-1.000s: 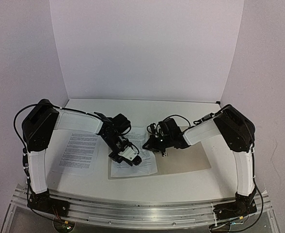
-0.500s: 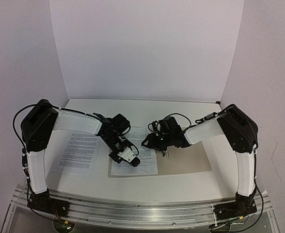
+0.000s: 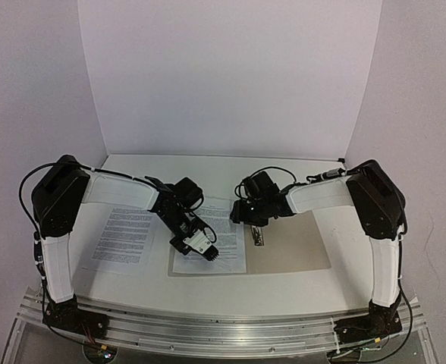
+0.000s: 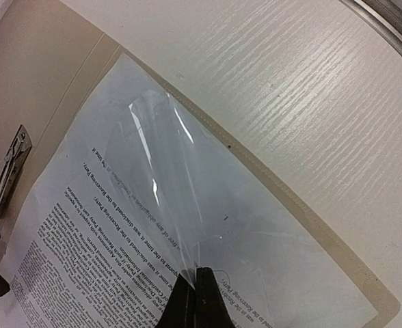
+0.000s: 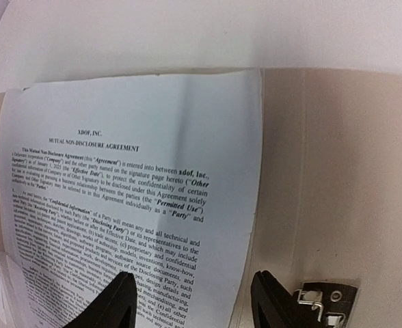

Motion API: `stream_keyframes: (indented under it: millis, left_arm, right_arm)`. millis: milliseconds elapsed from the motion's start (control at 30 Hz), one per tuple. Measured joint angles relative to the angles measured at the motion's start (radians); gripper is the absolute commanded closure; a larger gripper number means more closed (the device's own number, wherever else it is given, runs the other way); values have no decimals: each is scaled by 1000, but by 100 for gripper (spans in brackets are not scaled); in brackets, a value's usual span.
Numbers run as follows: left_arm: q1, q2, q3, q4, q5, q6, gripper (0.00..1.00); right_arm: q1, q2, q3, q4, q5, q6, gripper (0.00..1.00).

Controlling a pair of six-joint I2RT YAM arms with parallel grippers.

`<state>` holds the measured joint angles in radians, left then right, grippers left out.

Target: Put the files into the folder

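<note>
Two files are in view, both white sheets printed with blocks of black text. One folder [image 3: 295, 246] lies opened flat, beige, with one metal clip [image 3: 258, 236] along its spine. The first sheet [image 3: 230, 256] lies on the folder's left half, its right edge just beside the spine and the clip; its heading reads as a non-disclosure agreement. The second sheet [image 3: 124, 239] lies off the folder, to its left, flat on the tabletop [image 4: 310, 102].

There are two arms, one at each side of the folder. The left gripper [image 4: 194, 301] has its fingers pressed together at the first sheet, over the folder's left half; whether they pinch the paper cannot be told. The right gripper [image 5: 193, 281] stands with its fingers well apart and nothing between them, above the first sheet's right edge, near the folder's spine.

The tabletop is white with a fine ridged grain. A metal rail [image 3: 223, 326] runs along the edge nearest the arm bases, in front of the folder. Plain pale walls [image 3: 223, 76] close in behind the folder and at both sides.
</note>
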<state>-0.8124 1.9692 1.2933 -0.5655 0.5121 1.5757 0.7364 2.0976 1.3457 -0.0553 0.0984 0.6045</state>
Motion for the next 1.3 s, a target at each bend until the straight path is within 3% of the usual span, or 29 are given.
stream_keyframes:
  millis: [100,233,467,1300]
  left_arm:
    - [0,-2,0,0,0,0,100]
    - [0,-6,-1,1,0,0,100]
    - [0,-7,-13,3,0,7,100]
    - [4,-7,-27,18,-2,57,100]
  right_arm:
    - [-1,2,44,-35,18,-19,56]
    - [0,19,82,-45,28,-31,48]
    - [0,56,94,-95,44,-31,44]
    - [8,128,182,-63,-23,16,44]
